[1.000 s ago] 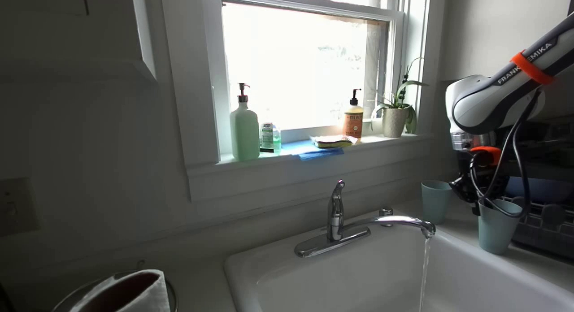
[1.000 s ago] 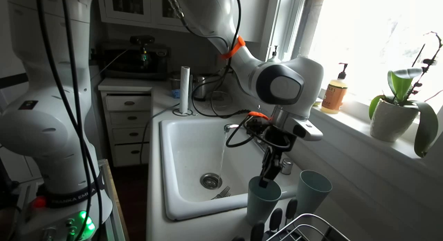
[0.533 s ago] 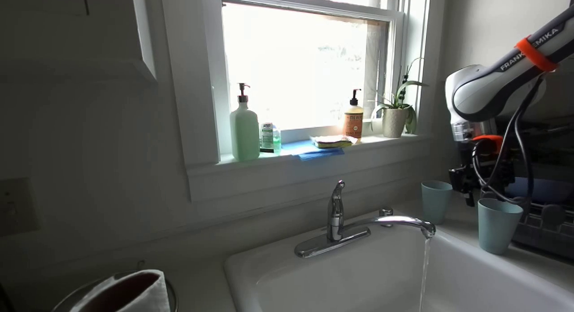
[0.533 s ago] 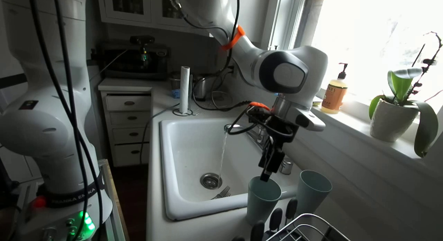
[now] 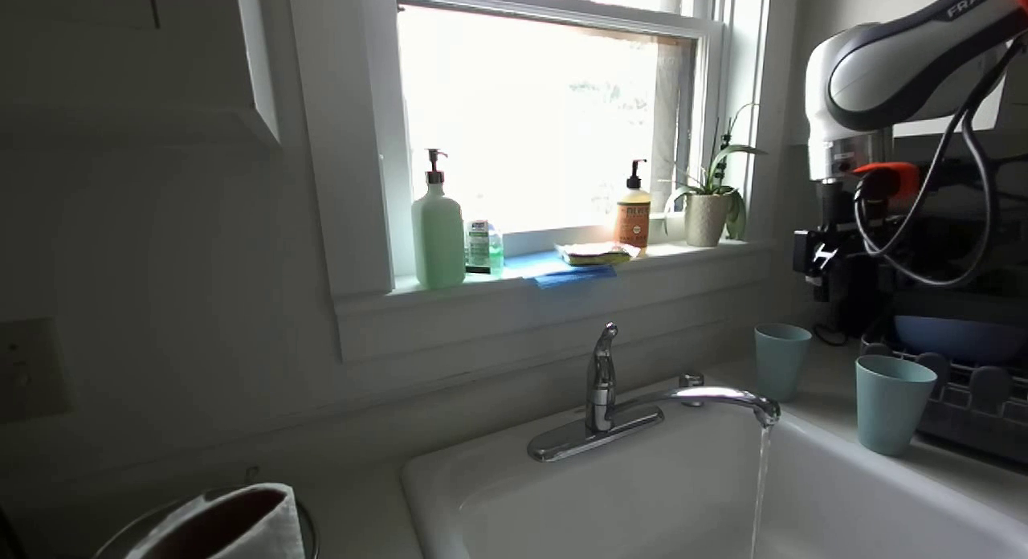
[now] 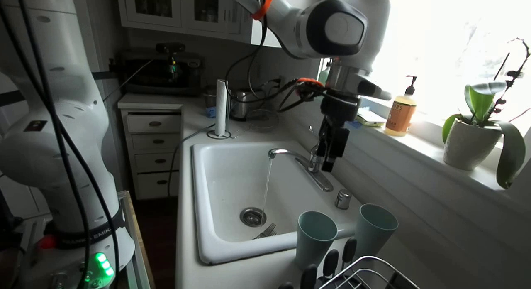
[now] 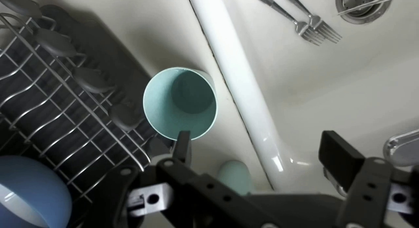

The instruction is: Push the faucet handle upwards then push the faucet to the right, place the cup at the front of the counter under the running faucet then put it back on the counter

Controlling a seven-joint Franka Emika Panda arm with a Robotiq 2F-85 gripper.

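Black two-fingered robot hand (image 7: 256, 139) is hanging released and spread wide, above and apart from a pale blue-green tapered plastic cup (image 5: 893, 410), which is standing upright on the pale bench (image 6: 249, 276) between white sink (image 7: 240, 67) and wire dish rack (image 7: 83, 102); water (image 5: 760, 483) is running from the chrome faucet (image 5: 601, 394).

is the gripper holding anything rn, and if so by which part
Nothing is held: the gripper is open and empty, well above the cup, which stands on the counter.
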